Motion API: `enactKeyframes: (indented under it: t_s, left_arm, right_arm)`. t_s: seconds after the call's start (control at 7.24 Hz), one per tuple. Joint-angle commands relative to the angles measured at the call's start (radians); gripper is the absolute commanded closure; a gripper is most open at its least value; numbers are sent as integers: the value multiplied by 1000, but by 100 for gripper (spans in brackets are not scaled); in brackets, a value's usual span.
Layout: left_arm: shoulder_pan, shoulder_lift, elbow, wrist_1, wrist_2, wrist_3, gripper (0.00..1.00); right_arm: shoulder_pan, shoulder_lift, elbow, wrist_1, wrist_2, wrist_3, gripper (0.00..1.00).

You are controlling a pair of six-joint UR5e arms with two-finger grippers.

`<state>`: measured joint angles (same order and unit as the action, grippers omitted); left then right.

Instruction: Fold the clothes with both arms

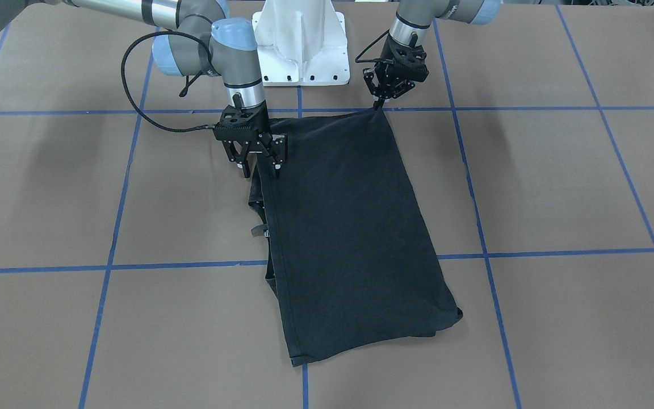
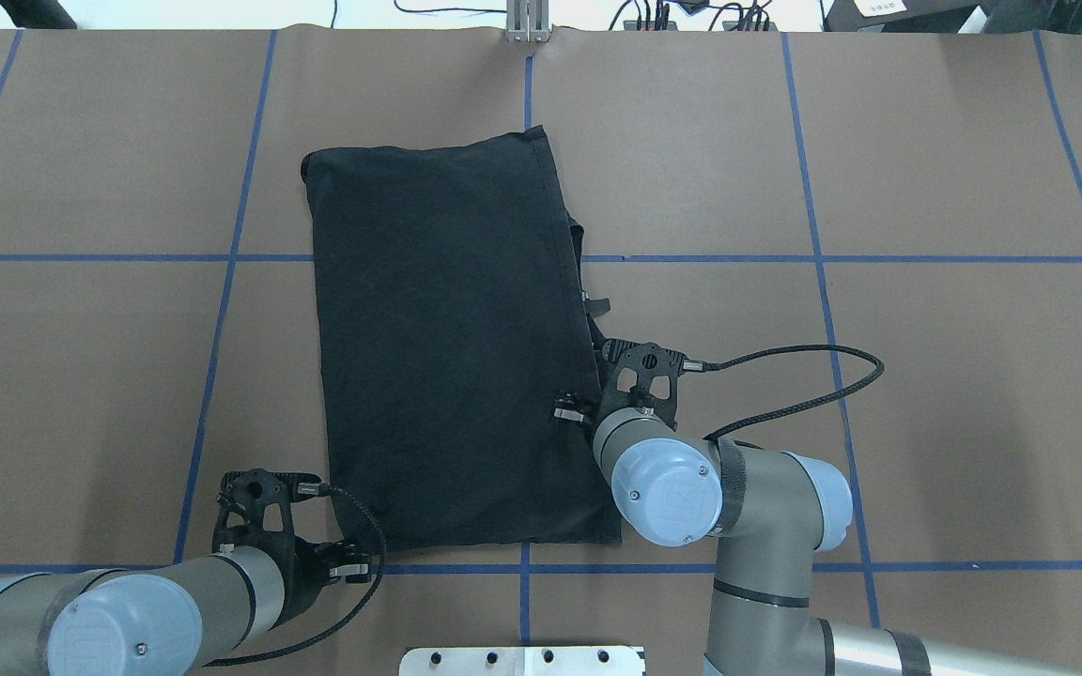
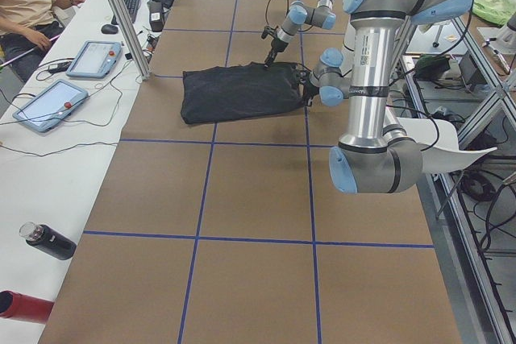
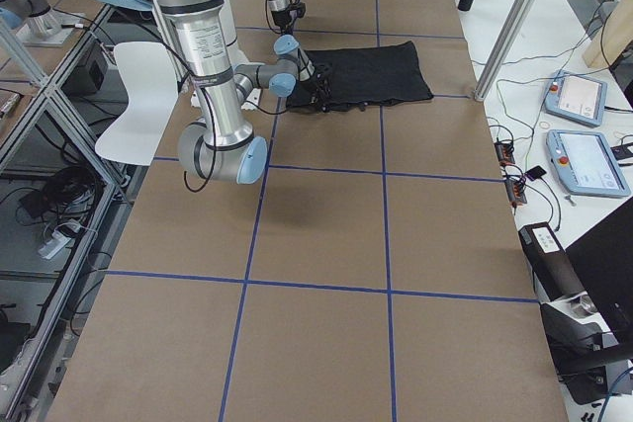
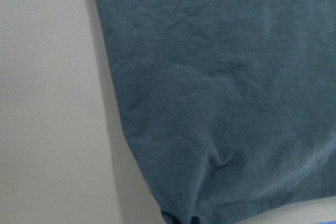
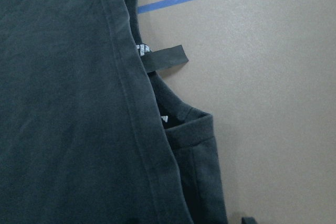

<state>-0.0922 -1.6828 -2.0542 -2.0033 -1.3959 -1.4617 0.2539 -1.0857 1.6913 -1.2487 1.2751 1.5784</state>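
I read the black T-shirt [image 1: 349, 227] as folded lengthwise and flat on the table [image 1: 560, 182], extending straight out from the white pedestal base [image 1: 301, 45]. The left gripper [image 1: 379, 103] is clenched on the shirt corner nearest the base. The right gripper [image 1: 260, 168] has its jaws spread at the shirt's long edge, by the other base-side corner, gripping nothing.
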Motion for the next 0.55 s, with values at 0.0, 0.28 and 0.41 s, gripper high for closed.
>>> enactKeyframes:
  t_s: [0.0, 0.28, 0.41]
  left_arm:
    - [0, 0, 2, 0, 0, 0, 100]
    - [0, 0, 2, 0, 0, 0, 100]
    - [0, -2, 2, 0, 2, 0, 100]
  right_arm:
    - [-4, 1, 7, 0, 0, 0, 73]
    - [-4, 0, 10, 0, -2, 0, 87]
    - [-4, 0, 11, 2, -3, 0, 90]
